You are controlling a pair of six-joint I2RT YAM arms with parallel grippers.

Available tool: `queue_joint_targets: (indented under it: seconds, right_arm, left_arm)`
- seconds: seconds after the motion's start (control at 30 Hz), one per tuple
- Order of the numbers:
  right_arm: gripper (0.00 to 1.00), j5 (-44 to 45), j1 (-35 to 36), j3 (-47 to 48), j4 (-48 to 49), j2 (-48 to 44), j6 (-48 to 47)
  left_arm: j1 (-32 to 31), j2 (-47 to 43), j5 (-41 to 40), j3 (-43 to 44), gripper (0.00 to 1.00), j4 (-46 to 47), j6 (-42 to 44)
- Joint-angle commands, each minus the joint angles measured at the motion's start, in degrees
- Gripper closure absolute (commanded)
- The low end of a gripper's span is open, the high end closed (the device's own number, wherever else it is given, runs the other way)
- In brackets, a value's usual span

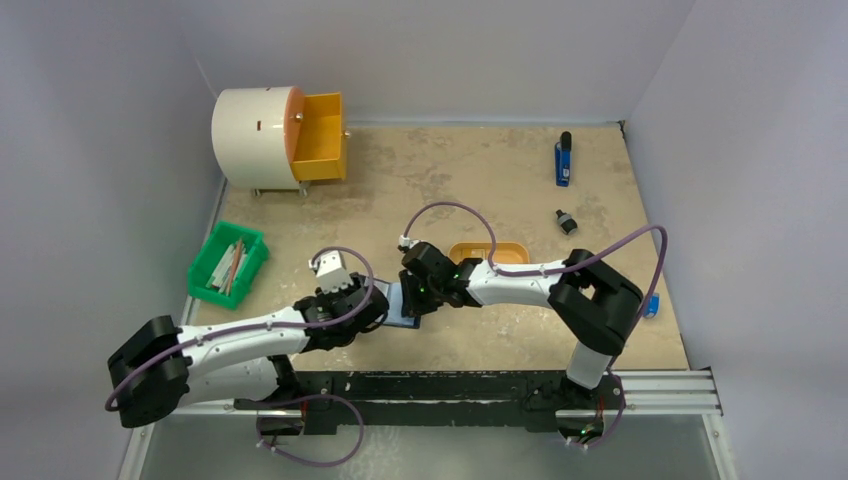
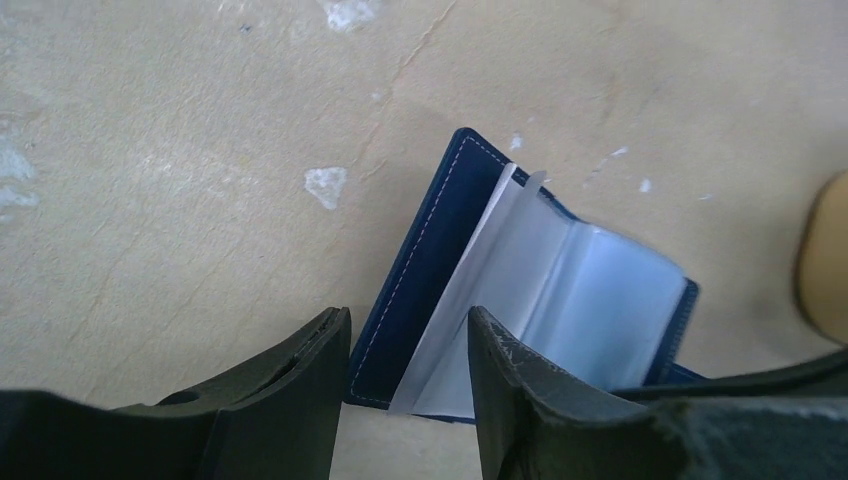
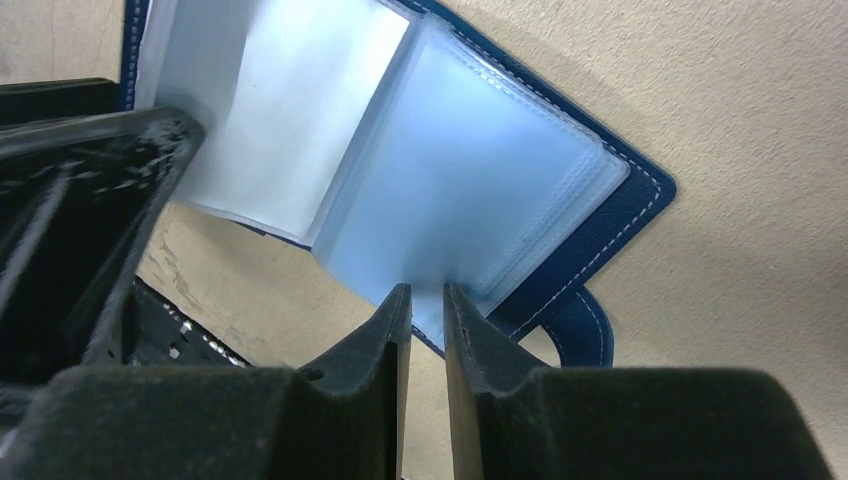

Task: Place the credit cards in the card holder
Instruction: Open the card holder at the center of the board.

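Some of the card holder [image 2: 425, 270] behind the left fingers [image 2: 520, 390].

In my left wrist view the card holder [image 2: 430, 260] has its lower edge behind the fingers [image 2: 520, 400] of my left gripper [image 2: 408, 320]. A tan rounded shape [image 2: 825, 260] is cut by the right edge, and I cannot name it. In my right wrist view the holder runs past the upper edge, its left part behind a dark finger at the upper left. Its plastic sleeves [image 3: 470, 170] are cloudy, so I cannot tell whether a card lies inside. From above, my left gripper and right gripper [image 3: 427, 292] cover nearly all of it at frame centre. At the right, a small blue thing [image 1: 652, 306] sits half behind my right arm [image 1: 590, 300], and a black object [image 1: 567, 222] is too small to identify.
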Motion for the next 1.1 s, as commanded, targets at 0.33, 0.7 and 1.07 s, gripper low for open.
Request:
queue_joint_targets:
  seconds: [0.33,0.7,1.07]
  right_arm:
    - [0.78,3.25,0.25,1.92,-2.22,1.88,-1.64]
    - [0.78,2.50,0.25,2.20,-2.75,2.14,-1.95]
    - [0.79,2.22,0.25,1.80,-2.89,1.70,-1.15]
  left_arm:
    - [0.34,-6.70,0.05,9.17,0.54,-3.32,4.77]
    - [0.34,-13.09,10.24,7.19,0.60,9.69,8.70]
    - [0.34,-4.05,17.55,2.28,0.77,21.83,7.16]
